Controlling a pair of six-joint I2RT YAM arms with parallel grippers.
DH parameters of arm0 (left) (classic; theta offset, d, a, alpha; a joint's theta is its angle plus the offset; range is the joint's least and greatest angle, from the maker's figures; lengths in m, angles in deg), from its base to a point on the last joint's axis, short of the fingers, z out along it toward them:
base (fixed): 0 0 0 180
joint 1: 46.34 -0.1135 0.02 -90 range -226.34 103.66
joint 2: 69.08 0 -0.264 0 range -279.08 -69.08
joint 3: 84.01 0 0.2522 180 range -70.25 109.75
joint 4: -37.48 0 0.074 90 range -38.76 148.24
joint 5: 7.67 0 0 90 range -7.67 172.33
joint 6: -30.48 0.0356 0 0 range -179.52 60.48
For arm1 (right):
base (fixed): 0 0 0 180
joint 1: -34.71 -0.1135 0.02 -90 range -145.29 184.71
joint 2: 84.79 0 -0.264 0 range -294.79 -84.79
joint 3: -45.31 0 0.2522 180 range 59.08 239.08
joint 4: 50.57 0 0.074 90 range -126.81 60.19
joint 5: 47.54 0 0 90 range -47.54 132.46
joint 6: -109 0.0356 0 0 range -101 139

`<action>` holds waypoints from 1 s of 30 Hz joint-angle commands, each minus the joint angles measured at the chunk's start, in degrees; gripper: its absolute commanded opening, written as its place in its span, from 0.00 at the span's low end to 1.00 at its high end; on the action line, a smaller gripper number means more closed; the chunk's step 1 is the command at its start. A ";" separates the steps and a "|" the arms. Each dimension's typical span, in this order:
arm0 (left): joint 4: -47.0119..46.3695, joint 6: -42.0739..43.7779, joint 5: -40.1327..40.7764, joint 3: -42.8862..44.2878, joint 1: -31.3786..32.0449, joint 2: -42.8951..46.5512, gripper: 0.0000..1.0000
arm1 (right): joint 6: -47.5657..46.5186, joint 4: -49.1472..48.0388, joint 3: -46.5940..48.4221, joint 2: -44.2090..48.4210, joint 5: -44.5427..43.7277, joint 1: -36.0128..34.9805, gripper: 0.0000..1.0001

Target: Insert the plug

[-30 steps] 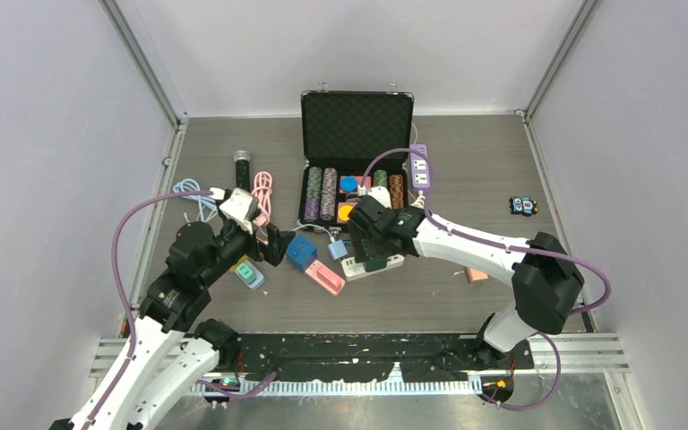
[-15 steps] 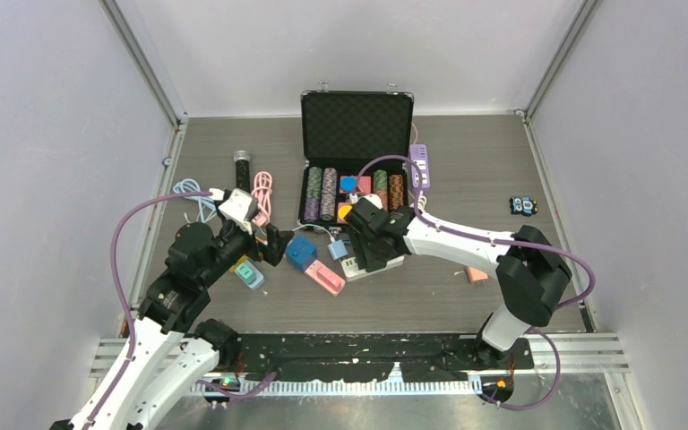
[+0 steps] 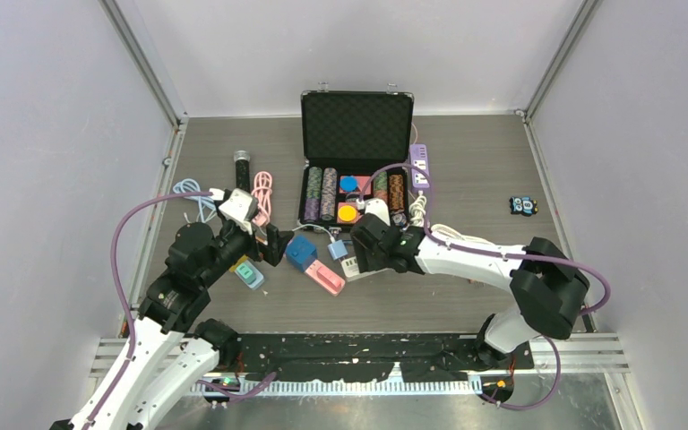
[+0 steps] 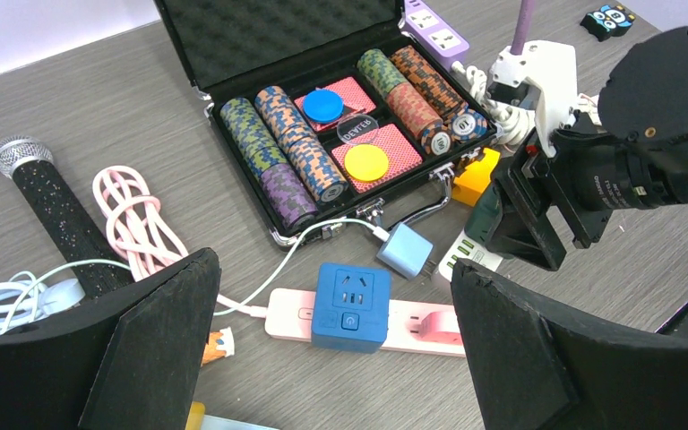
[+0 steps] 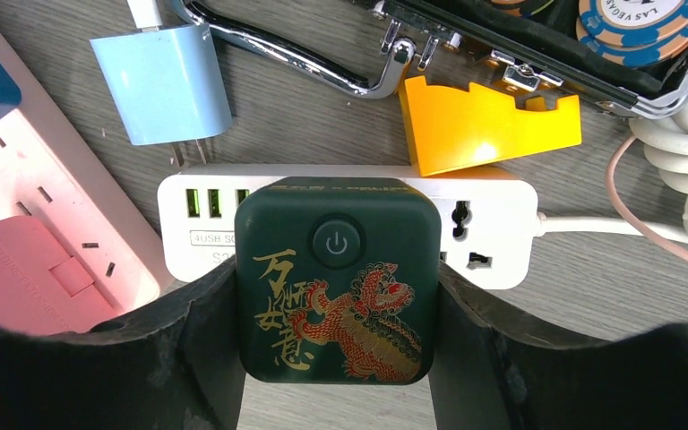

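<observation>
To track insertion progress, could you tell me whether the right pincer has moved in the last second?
Yes: the right pincer shifted toward the near edge, away from the poker chip case.

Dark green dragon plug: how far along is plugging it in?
Picked up: the right hand grips the dark green cube plug. In hand: it sits over the white power strip. Remaining: I cannot tell whether it is fully seated; then the hand lets go.

A robotics lab test cell, by the look of it: plain pale walls [image 3: 45,161] framed with aluminium rails [image 3: 141,58] enclose a grey wood-grain worktop [image 3: 475,152]. A cabled left arm [image 3: 193,260] and right arm [image 3: 470,255] rise from its near edge, above black tape [image 3: 358,345].
</observation>
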 commanded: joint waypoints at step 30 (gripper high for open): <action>-0.21 1.11 1.65 1.60 0.07 -0.14 0.99 | 2.20 11.18 8.74 9.25 3.08 2.38 0.96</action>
